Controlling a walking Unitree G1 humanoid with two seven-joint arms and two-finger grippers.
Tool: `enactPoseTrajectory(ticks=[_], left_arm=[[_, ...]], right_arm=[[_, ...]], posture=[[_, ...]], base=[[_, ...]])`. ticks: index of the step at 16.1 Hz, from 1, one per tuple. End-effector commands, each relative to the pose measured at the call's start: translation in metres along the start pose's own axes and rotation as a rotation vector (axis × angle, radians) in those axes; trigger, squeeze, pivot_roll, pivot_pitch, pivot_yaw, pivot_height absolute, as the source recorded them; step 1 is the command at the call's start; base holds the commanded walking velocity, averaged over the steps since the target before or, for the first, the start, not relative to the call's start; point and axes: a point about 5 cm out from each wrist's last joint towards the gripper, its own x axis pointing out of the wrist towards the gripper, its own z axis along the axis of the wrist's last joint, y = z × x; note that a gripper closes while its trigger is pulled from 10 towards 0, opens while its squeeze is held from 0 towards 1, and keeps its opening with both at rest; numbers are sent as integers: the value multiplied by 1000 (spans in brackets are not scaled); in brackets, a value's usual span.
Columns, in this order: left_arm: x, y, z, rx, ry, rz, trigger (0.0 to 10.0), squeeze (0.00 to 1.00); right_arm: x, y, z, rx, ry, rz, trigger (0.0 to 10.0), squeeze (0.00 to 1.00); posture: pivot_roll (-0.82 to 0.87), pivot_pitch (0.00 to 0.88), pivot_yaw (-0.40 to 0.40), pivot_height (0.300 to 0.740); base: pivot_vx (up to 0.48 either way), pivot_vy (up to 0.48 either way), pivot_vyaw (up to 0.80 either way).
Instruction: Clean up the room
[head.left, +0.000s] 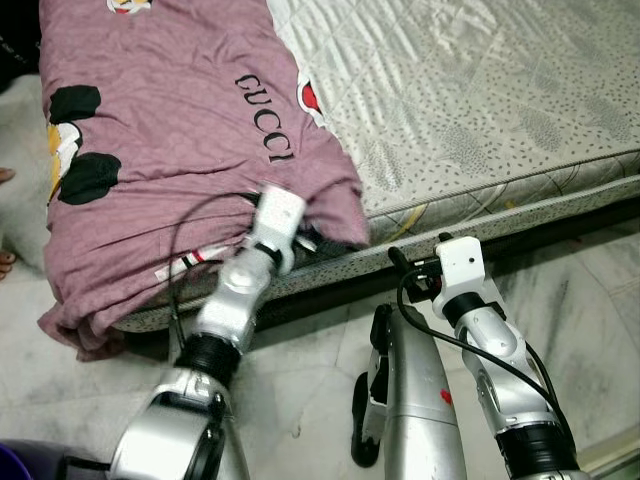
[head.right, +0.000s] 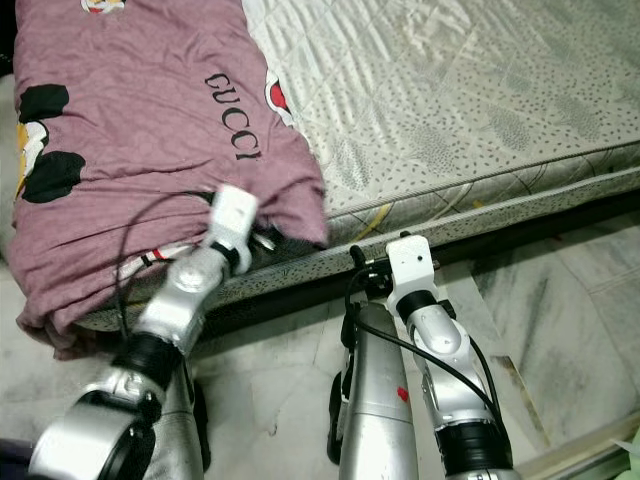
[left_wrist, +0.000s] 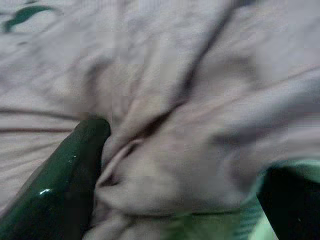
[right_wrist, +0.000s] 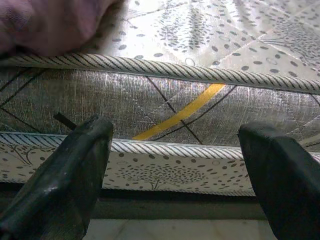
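A mauve blanket (head.left: 190, 150) with black lettering and cartoon patches lies folded across the upper left of the frame, covering the left part of a grey quilted mattress (head.left: 480, 110) and hanging over its front edge. The left gripper (left_wrist: 175, 165) is pressed into the blanket's overhanging corner near the frame's centre; its fingers (left_wrist: 65, 175) stand apart with bunched cloth between them, though a firm grip on the cloth cannot be confirmed. The right gripper (right_wrist: 175, 165) hovers just in front of the mattress side, lower centre of the frame, its fingers spread wide around nothing. Pale marble floor (head.left: 590, 300) fills the bottom.
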Motion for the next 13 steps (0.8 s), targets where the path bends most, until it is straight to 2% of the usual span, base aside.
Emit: enactPoseTrajectory(ticks=[1,2,3,4,5,6,7,8,10,11,13], left_arm=[[-2,-32,-4,54,7,-146,10000,0],[-4,-35,-3,63,-8,-161,10000,0],[-6,-43,-3,17,-25,-200,10000,0],[-10,-52,-4,-13,-28,-252,10000,0],[-15,-69,-6,-47,-19,-360,10000,0],[-19,-78,-6,-47,-11,-427,10000,0],[-25,-89,-9,-7,12,-513,10000,0],[-26,-91,-10,19,25,-530,10000,0],[-28,-86,-13,35,55,-488,10000,0],[-29,-75,-11,18,49,-420,10000,0],[-30,-62,2,4,-18,-331,10000,0]], right_arm=[[-3,-2,-6,-3,23,-12,10000,0],[-2,-2,-6,-3,23,-13,10000,0],[-1,-2,-6,-2,24,-13,10000,0],[0,-2,-6,-3,23,-12,10000,0],[1,-1,-6,-3,23,-11,10000,0],[1,-1,-6,-3,23,-10,10000,0],[2,0,-6,-3,22,-8,10000,0],[2,0,-6,-3,22,-7,10000,0],[0,-2,-7,-6,23,-7,10000,0],[-8,-8,-12,-16,39,-16,10000,0],[-12,-12,-17,-22,52,-24,10000,0]], posture=[[-67,272,-54,504],[-63,267,-53,504],[-61,264,-53,504],[-59,261,-52,504],[-57,257,-52,504],[-56,254,-52,504],[-53,250,-51,504],[-51,246,-48,504],[-49,242,-42,504],[-48,242,-37,504],[-45,243,-30,504]], base=[[0,0,0],[0,0,0],[0,0,0],[0,0,0],[0,0,0],[0,0,0],[0,0,0],[0,0,0],[0,0,0],[0,0,0],[0,0,0]])
